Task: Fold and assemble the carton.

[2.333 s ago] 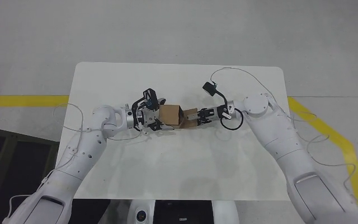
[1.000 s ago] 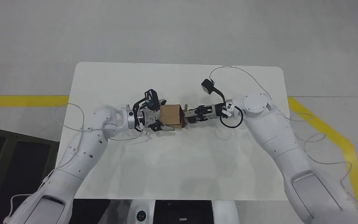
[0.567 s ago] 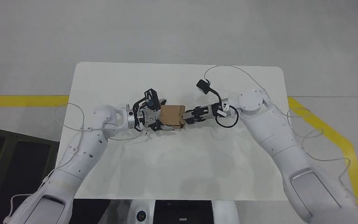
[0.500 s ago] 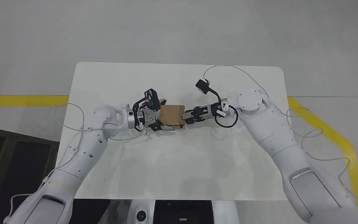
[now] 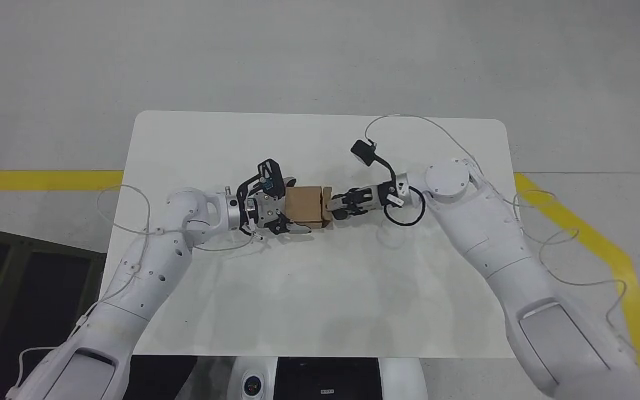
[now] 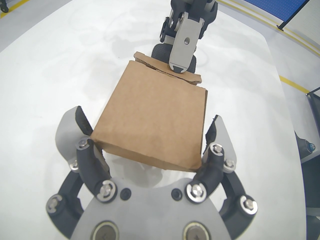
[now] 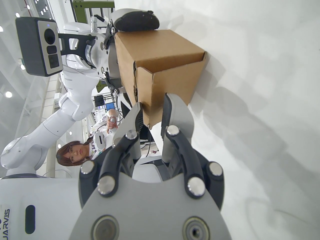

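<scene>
Centrally above the white table point(image 5: 420, 290) hung the brown carton point(image 5: 305, 207), with its lower side clear of the table surface. The carton formed a box shape. One end was closed by an end flap point(image 6: 170, 73) folded across the opening. The left gripper point(image 6: 147, 121) stood at the opposite end of the carton. Its jaws were spread wide and held the carton by two opposite side walls, one finger pad pressed on each wall. The right gripper point(image 7: 153, 108) stood just beside the flap end of the carton and faced the left gripper along the carton's length. Its jaws were set narrow and pinched the free edge of the end flap between the fingertips.
</scene>
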`<action>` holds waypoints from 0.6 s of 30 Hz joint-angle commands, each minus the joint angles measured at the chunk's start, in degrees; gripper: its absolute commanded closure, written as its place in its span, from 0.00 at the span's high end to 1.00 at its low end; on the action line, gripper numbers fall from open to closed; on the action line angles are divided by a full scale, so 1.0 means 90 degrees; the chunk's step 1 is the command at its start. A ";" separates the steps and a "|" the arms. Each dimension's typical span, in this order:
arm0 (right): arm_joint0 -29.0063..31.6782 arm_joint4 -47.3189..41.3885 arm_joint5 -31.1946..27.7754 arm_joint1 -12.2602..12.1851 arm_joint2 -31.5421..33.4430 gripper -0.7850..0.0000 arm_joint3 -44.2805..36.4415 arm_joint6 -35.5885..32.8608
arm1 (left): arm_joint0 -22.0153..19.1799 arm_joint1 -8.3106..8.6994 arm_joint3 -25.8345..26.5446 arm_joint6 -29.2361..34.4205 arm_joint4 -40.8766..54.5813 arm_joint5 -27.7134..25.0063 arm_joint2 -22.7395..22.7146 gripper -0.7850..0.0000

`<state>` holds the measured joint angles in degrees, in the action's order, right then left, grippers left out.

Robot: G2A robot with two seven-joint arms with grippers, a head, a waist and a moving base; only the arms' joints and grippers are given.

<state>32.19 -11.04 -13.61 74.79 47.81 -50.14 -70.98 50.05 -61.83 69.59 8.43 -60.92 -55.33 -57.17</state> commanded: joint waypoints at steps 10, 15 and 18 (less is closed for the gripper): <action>-0.0025 0.0117 0.0142 0.0036 -0.0099 0.16 -0.0178 -0.0026 | 0.0000 -0.0001 0.0013 0.0017 0.0016 -0.0016 -0.0006 1.00; -0.0084 0.0190 0.0190 0.0065 -0.0162 0.13 -0.0161 -0.0047 | 0.0003 -0.0002 0.0017 0.0022 0.0018 -0.0015 -0.0006 1.00; -0.0111 0.0238 0.0231 0.0084 -0.0212 0.11 -0.0170 -0.0063 | 0.0006 -0.0003 0.0021 0.0023 0.0017 -0.0012 -0.0006 1.00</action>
<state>31.27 -9.08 -11.67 75.49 46.06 -51.65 -71.46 50.10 -61.86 69.76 8.63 -60.75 -55.46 -57.22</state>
